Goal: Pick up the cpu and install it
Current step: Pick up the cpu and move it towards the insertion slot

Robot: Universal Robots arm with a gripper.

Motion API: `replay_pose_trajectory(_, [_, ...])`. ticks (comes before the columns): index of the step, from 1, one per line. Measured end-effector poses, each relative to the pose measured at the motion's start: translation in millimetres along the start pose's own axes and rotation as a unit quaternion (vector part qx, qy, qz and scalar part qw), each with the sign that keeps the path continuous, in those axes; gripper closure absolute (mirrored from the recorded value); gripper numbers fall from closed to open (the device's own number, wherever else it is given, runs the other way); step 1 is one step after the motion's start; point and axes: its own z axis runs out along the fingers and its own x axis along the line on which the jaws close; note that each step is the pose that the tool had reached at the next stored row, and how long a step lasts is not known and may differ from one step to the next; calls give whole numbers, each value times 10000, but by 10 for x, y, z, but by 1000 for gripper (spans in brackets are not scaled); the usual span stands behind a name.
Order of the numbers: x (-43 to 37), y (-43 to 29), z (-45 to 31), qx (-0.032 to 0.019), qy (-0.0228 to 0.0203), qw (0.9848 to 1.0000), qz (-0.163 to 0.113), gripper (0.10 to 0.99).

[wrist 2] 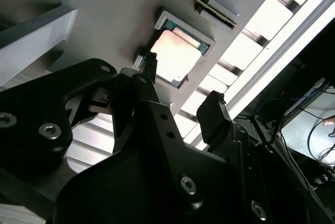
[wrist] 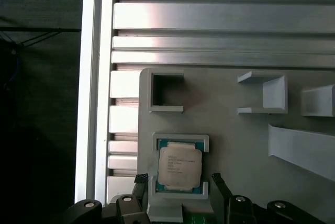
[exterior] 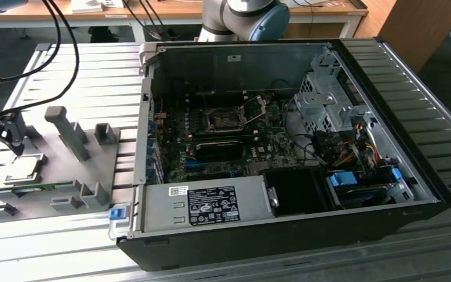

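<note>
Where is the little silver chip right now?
The cpu sits in its pocket on the grey tray, at the exterior view's left, with the open gripper just above it.

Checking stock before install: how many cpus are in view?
1. The cpu lies in its pocket on the grey tray, under the open end effector. Others could be hidden inside the case.

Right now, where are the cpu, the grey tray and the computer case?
cpu (wrist: 179, 167), first wrist view: middle of its metal top.
grey tray (wrist: 241, 150), first wrist view: bare flat surface.
computer case (exterior: 234, 64), exterior view: bare inner wall.
</note>
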Motion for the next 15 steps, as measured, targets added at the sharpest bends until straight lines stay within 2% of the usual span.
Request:
replay_pose_trajectory(9, [-1, -4, 39, 4, 7, 9999, -130, 498])
replay_pose_trajectory(15, [-3, -6, 78, 13, 1, 10000, -21, 498])
